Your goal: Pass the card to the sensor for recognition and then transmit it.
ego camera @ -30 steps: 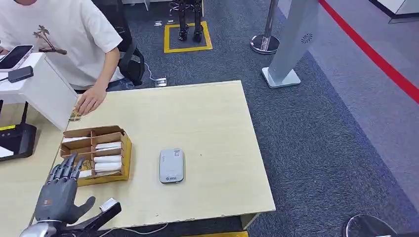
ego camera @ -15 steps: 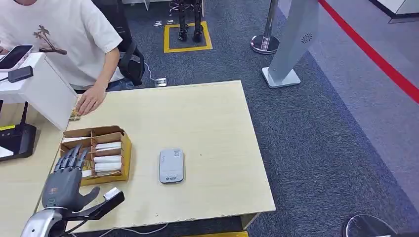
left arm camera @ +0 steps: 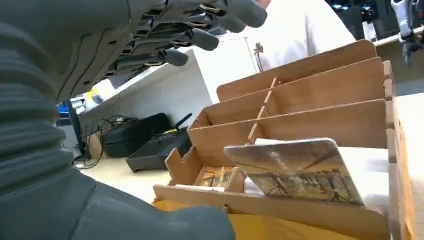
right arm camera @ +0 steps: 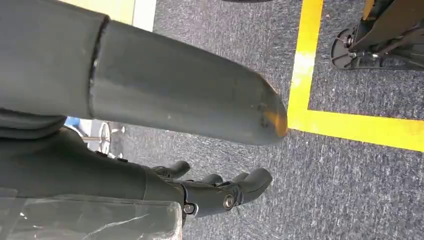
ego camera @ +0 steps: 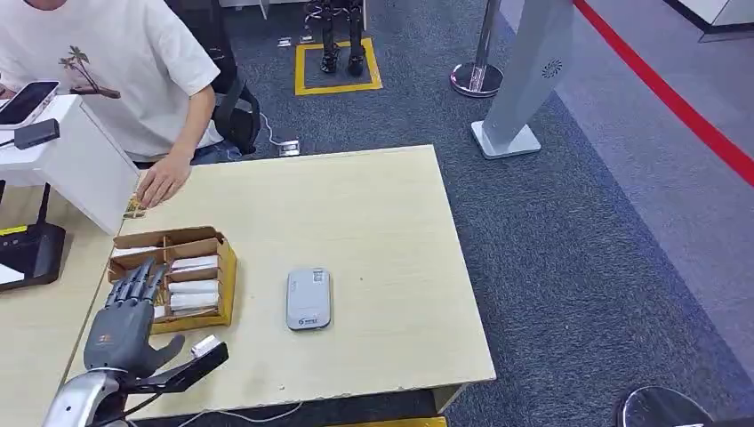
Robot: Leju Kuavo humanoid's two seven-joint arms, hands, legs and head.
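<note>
A wooden card box with several compartments of white cards stands at the table's left. In the left wrist view the box is close ahead, and a picture card leans in its nearest compartment. My left hand hovers at the box's near left corner with fingers spread, holding nothing. The grey card sensor lies flat on the table to the right of the box. My right hand hangs beside my body over the carpet, fingers loosely apart and empty.
A person in a white shirt sits at the far left, one hand resting on the table behind the box. A white box and a black device stand at the left. Grey carpet lies right of the table.
My left hand has moved only slightly forward and right, staying at the card box. The person, box and sensor have not moved.
</note>
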